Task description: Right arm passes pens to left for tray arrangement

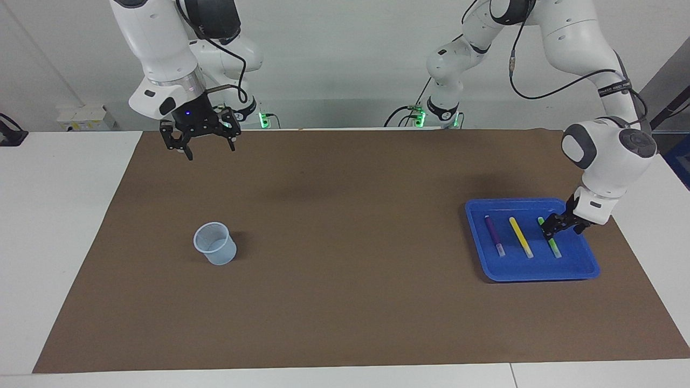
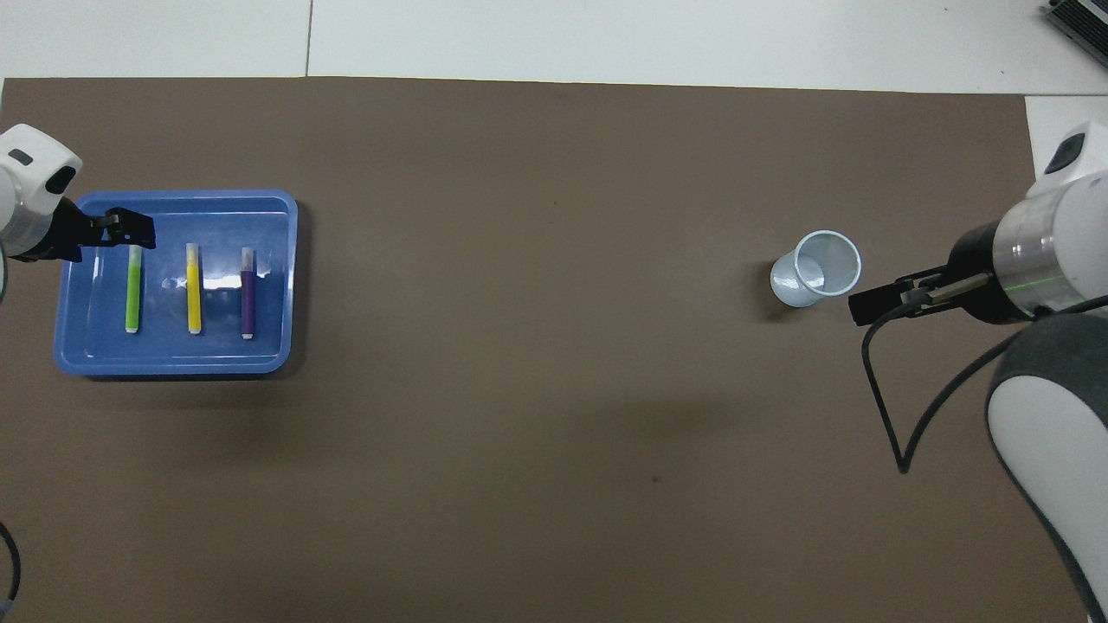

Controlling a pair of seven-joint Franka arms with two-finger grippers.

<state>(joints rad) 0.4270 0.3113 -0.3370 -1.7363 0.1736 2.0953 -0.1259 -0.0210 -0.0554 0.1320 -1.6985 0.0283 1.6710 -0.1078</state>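
A wide counter point(image 1: 70, 226) carries a brown mat point(image 1: 345, 258) that covers nearly all of it. Both white arms run out of the top of the facing view, so their upper bends are cut off.

The right arm point(image 1: 161, 48) hangs over the mat, at its own end of the counter, well above the surface. Its right gripper point(image 1: 207, 141) has the fingers point(image 1: 188, 151) spread wide with nothing between them. From overhead most of that arm is out of the picture, and the gripper shows only edge-on as a dark bar beside the cup.

The left arm point(image 1: 609, 151) bends down low over the blue tray point(image 1: 539, 272), which sits on the mat at the left arm's end of the counter. The left gripper point(image 1: 554, 225) is above the green pen point(image 1: 554, 247), and the black fingers point(image 1: 549, 226) cover part of the pen's length. They are parted above it, not clamped on it.

The yellow pen point(image 1: 521, 236) lies in the middle of the tray, and the purple pen point(image 1: 494, 234) lies on the side of it away from the green one. The three are parallel and apart, their pale ends pointing away from the robots.

A small translucent cup point(image 1: 214, 243) stands upright on the mat toward the right arm's end.
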